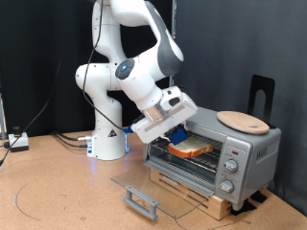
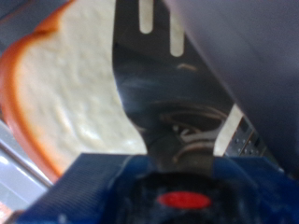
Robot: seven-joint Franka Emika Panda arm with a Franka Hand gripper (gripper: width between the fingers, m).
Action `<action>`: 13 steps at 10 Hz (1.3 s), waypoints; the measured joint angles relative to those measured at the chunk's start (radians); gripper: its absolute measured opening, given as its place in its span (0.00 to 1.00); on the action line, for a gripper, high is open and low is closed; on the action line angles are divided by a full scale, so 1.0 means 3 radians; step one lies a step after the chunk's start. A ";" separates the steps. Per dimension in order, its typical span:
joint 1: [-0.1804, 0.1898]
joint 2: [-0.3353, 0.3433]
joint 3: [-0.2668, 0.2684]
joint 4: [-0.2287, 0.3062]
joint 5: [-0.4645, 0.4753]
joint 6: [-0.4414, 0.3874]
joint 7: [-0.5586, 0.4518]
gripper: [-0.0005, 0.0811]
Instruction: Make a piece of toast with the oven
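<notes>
- Toast (image 1: 189,149) lies flat inside the oven (image 1: 213,153), on the wire rack (image 1: 192,163) just behind the open mouth, so the slice is already where it can be heated.
- Glass door (image 1: 153,187) is folded down flat in front of the oven, which leaves the mouth free for the arm to reach in.
- Gripper (image 1: 173,137) is tilted down into the mouth from the exterior view's left, right at the near edge of the slice.
- Wrist view shows the pale face and orange crust of the slice (image 2: 65,93) close beside a dark slotted spatula; whether the fingers are spread or pinched on the bread I cannot tell.
- Round wooden plate (image 1: 242,121) sits on the oven's roof, out of the way of the door.
</notes>
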 joint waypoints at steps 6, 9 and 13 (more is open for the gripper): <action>-0.0038 0.0000 -0.0098 -0.0003 0.0167 0.0111 -0.0002 0.52; -0.0223 0.0043 -0.0269 0.0049 0.0119 0.0218 -0.0001 0.52; -0.0432 0.0089 -0.0560 0.0226 0.0111 0.0192 -0.0081 0.52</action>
